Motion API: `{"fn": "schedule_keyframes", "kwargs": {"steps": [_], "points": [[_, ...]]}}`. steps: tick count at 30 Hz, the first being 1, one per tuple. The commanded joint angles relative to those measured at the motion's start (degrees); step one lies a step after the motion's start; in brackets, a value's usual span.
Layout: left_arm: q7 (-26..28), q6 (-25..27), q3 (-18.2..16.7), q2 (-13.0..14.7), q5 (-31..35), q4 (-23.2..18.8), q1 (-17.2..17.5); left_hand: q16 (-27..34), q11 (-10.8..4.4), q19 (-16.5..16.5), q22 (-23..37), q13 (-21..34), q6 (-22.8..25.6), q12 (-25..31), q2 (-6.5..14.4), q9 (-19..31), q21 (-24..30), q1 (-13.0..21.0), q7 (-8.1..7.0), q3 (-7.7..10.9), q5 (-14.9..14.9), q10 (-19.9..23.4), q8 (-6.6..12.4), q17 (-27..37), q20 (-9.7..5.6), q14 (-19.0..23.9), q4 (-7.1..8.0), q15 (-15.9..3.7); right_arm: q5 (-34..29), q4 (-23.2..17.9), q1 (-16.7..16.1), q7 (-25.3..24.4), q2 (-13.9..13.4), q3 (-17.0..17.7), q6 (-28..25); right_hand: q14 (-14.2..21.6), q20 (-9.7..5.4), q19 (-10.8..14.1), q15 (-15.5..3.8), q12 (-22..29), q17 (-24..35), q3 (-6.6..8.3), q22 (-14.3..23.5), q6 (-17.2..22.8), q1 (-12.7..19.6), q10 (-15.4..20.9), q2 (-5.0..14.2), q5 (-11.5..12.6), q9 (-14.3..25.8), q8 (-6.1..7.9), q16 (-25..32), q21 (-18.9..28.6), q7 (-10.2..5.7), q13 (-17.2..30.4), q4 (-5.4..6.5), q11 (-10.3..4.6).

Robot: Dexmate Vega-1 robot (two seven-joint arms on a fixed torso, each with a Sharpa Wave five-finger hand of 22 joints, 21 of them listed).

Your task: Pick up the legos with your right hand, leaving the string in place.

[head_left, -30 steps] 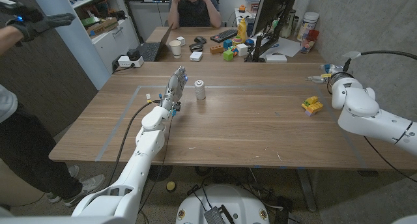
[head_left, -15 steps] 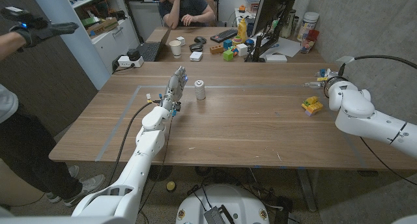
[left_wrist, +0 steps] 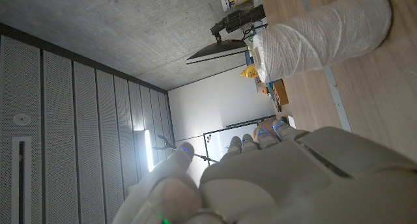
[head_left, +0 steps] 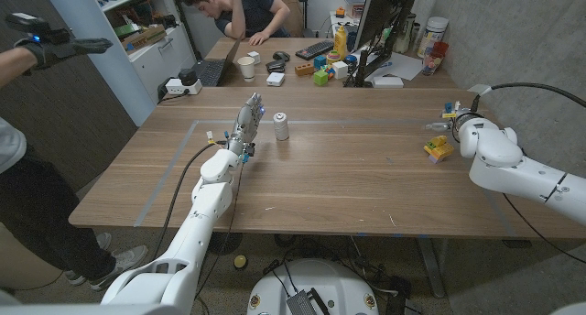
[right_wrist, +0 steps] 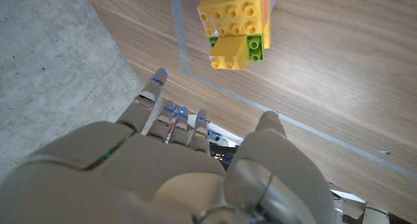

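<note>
R hand (head_left: 446,119) moved closer to legos (head_left: 439,147), fingers apart, empty. L hand (head_left: 246,121) unchanged near string (head_left: 281,125), fingers open.

No text, label or number is legible on anything in view.

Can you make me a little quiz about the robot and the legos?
1. True or false: the right hand holds the legos.
2. Which is nearest the left hand? A) string B) legos C) monitor
3. Fill in: the string stands ___ on the table.

Key: 1 false, its fingers are spread above them, not touching. 2 A. 3 upright.
</note>
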Motion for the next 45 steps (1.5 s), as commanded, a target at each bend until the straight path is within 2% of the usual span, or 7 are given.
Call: {"fn": "schedule_keyframes", "kwargs": {"steps": [1,19,27,34,37,40,45], "points": [[0.0,-0.3,0.0,0.0,0.0,0.2,-0.1,0.1,-0.24,-0.6,0.2,0.1,-0.4,0.3,4.3,0.1,0.2,-0.5,-0.17,-0.31,0.5,-5.3,0.31,0.1,-0.65,-9.6,-0.09,0.10,-1.6,0.5,1.5,5.1,0.1,-1.5,1.1,0.9,-0.02,0.6,-0.04,0.3,0.1,0.08,0.0,0.8,0.4,0.7,-0.40,0.3,0.3,0.01,0.3,0.3,0.09,0.3,-0.38,0.19],[-0.5,-0.4,-0.1,0.0,-0.5,-0.6,0.7,0.2,-0.25,-0.7,0.2,0.1,-0.3,0.3,4.3,0.1,0.2,-0.5,-0.19,-0.68,0.5,-5.4,0.34,0.1,-0.59,-9.5,-0.10,0.05,-7.1,0.5,3.2,14.2,0.6,-4.1,0.6,1.5,-0.16,1.5,-0.18,0.5,0.1,-0.08,0.0,2.1,0.9,1.4,-0.77,0.5,0.3,0.34,0.2,0.2,-0.20,0.3,-0.83,0.14],[-0.8,-0.7,0.0,0.0,-0.6,0.1,0.3,0.2,-0.15,-0.6,0.2,0.1,-0.2,0.3,4.3,0.1,0.2,-0.5,-0.22,-0.86,0.5,-5.3,0.37,0.1,-0.61,-9.5,-0.10,0.10,-11.0,1.7,4.6,18.9,1.8,-5.7,0.9,1.5,-0.15,1.9,-0.23,0.1,0.1,0.00,0.0,1.2,1.6,0.7,-0.85,0.7,0.3,-0.12,0.0,0.1,-0.47,0.3,-1.29,-0.37],[-0.9,-0.9,-0.1,-0.1,-0.5,1.0,-0.4,0.2,-0.13,-0.6,0.2,0.1,-0.1,0.3,4.3,0.1,0.2,-0.5,-0.18,-1.06,0.5,-5.2,0.38,0.1,-0.62,-9.4,-0.08,0.13,-14.7,3.8,6.4,23.2,3.7,-7.1,2.2,0.7,1.35,1.4,0.04,-0.3,0.1,-0.10,0.0,-0.7,2.3,-0.2,-1.23,0.9,0.3,-0.85,-0.4,-0.4,-0.83,0.3,-1.88,-0.48],[-0.9,-1.1,-0.1,-0.1,-0.5,1.4,-0.7,0.2,-0.26,-0.6,0.2,0.1,-0.2,0.3,4.3,0.1,0.2,-0.5,-0.17,-1.13,0.5,-5.2,0.36,0.1,-0.62,-9.5,-0.08,0.16,-16.4,5.3,7.5,25.6,4.9,-7.8,3.1,1.5,2.72,2.5,-0.33,-0.2,0.1,-0.04,0.0,-0.9,3.0,-0.3,-1.29,1.1,0.3,-0.83,-0.2,-0.2,-0.88,0.3,-2.28,-0.58],[-0.8,-1.1,-0.2,-0.1,-0.4,1.7,-0.9,0.2,-0.15,-0.6,0.2,0.1,-0.1,0.3,4.3,0.1,0.2,-0.5,-0.17,-1.19,0.6,-5.1,0.37,0.1,-0.62,-9.5,-0.07,0.12,-18.1,6.3,8.2,27.2,5.9,-8.1,3.9,2.4,4.41,5.2,-0.57,-0.2,0.1,0.48,0.1,-1.0,4.7,-0.3,-0.75,1.6,0.3,-0.75,0.0,0.4,-1.01,0.3,-3.08,-1.03],[-0.8,-1.1,-0.2,-0.1,-0.2,2.2,-1.2,0.2,-0.14,-0.6,0.2,0.1,-0.1,0.3,4.3,0.1,0.2,-0.5,-0.18,-1.27,0.6,-5.2,0.37,0.1,-0.54,-9.5,-0.07,0.20,-20.6,7.7,8.8,28.8,7.3,-8.1,4.8,5.5,4.04,9.2,-1.93,0.3,0.1,2.10,0.1,-0.5,9.2,1.1,0.85,2.7,0.3,-0.37,0.8,0.9,-1.25,0.3,-4.85,-1.52]]}}
